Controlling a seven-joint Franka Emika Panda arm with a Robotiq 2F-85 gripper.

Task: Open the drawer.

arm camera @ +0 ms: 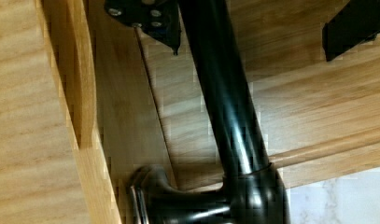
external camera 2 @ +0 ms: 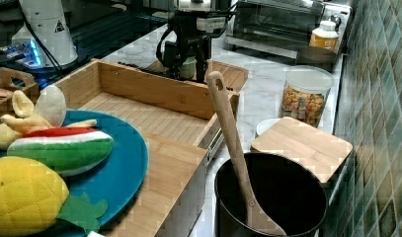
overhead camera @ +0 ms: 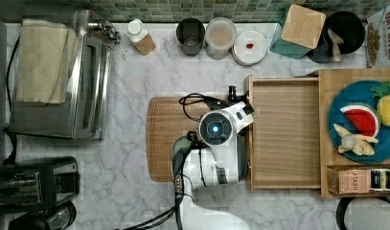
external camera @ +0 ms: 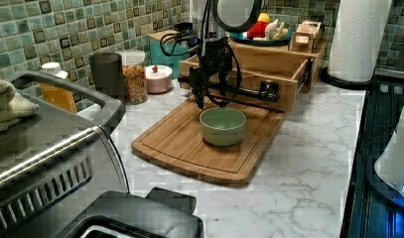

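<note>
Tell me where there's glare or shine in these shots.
Wrist view: a bright streak runs along the black handle. Top view: a blue light glows on the arm, and the marble counter looks evenly lit. Left view: the oven top reflects light.

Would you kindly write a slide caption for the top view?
Panda arm's end effector at the handle of the pulled-out drawer, above a cutting board.
</note>
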